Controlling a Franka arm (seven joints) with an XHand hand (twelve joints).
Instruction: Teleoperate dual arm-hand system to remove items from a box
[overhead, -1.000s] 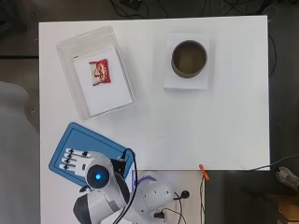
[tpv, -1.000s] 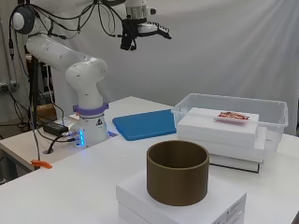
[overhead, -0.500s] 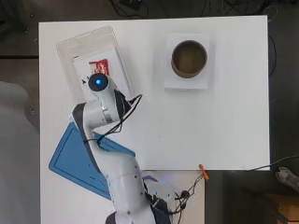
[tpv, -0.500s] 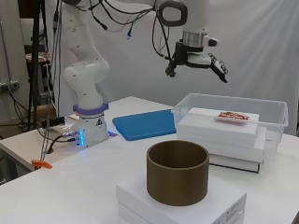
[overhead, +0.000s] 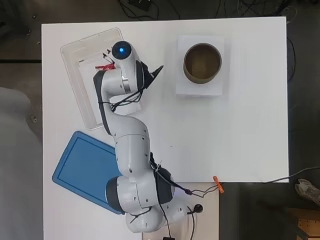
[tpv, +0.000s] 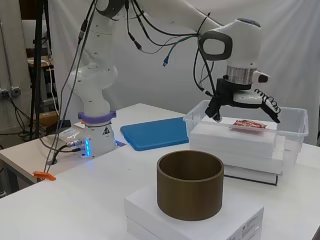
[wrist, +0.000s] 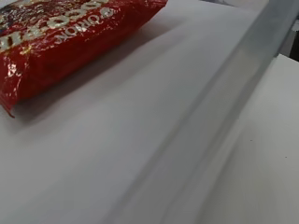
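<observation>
While the hand (tpv: 243, 100) hangs over the clear plastic box (tpv: 295, 131), its fingers (tpv: 269, 105) are spread wide and hold nothing. One dark part of the hand points down on the left side and the white-tipped fingers reach out to the right.

A red snack packet (tpv: 248, 124) lies flat inside the box, on top of a stack of white boxes (tpv: 235, 145). From the side, the packet is just under the hand, a little toward the fingers. I cannot tell if the hand touches it, but there seems to be a small gap. The wrist view shows the red packet (wrist: 60, 42) up close, lying on a smooth white top, with the box's clear wall (wrist: 224, 121) running beside it.

From above, the arm (overhead: 125, 150) covers part of the box (overhead: 75, 75), and only a bit of red (overhead: 103, 66) peeks out by the arm's end.

Nearer in the side view, a brown round tub (tpv: 190, 185) sits on its own white box (tpv: 195, 217), well apart from the hand. A blue tray (tpv: 152, 133) lies flat on the white table (tpv: 75, 200), between the arm's base and the plastic box.
</observation>
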